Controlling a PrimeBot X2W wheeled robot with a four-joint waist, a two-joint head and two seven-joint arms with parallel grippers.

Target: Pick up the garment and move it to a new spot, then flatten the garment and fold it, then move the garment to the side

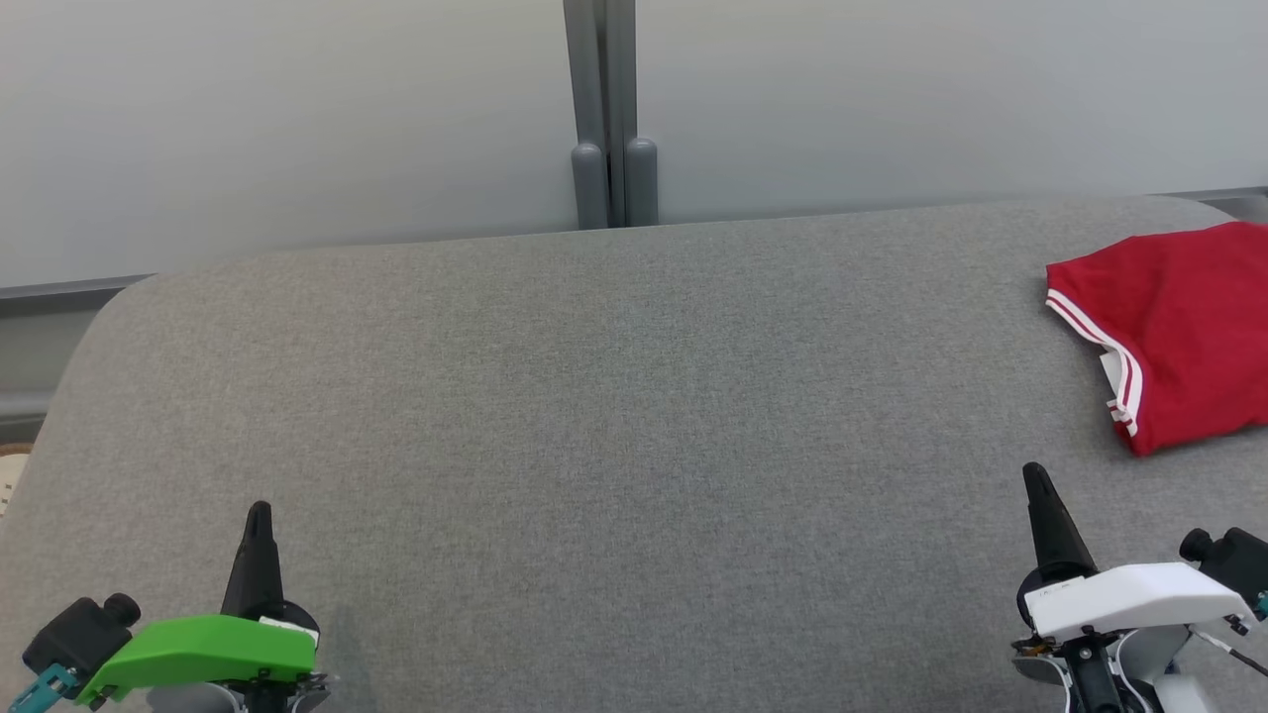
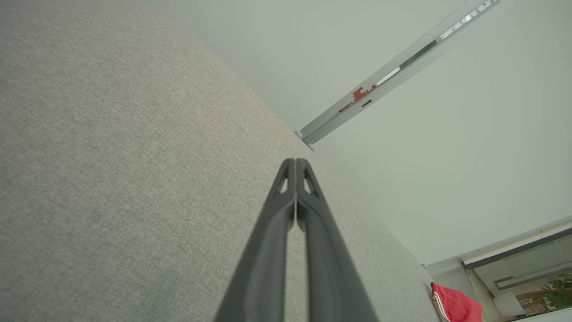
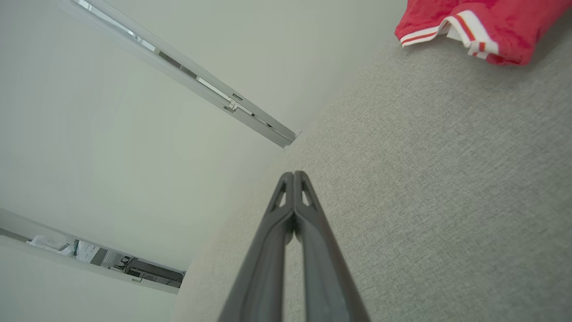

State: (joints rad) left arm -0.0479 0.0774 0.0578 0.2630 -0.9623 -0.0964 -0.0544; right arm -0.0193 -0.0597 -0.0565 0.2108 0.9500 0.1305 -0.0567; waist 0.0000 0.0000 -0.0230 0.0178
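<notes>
while garment [image 1: 1179, 337] lies folded far right, left pincer [image 1: 259, 513] and right pincer [image 1: 1034, 477] are pressed together.

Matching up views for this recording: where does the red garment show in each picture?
Head view: red garment at the right edge, on the grey surface.
Left wrist view: red garment in the bottom right corner.
Right wrist view: red garment in the top right corner.
Shared landmark: the grey wall post behind the surface.

Green left wrist shell [image 1: 208, 649], white right wrist shell [image 1: 1129, 594], tapered black fingers [image 1: 258, 560].
</notes>
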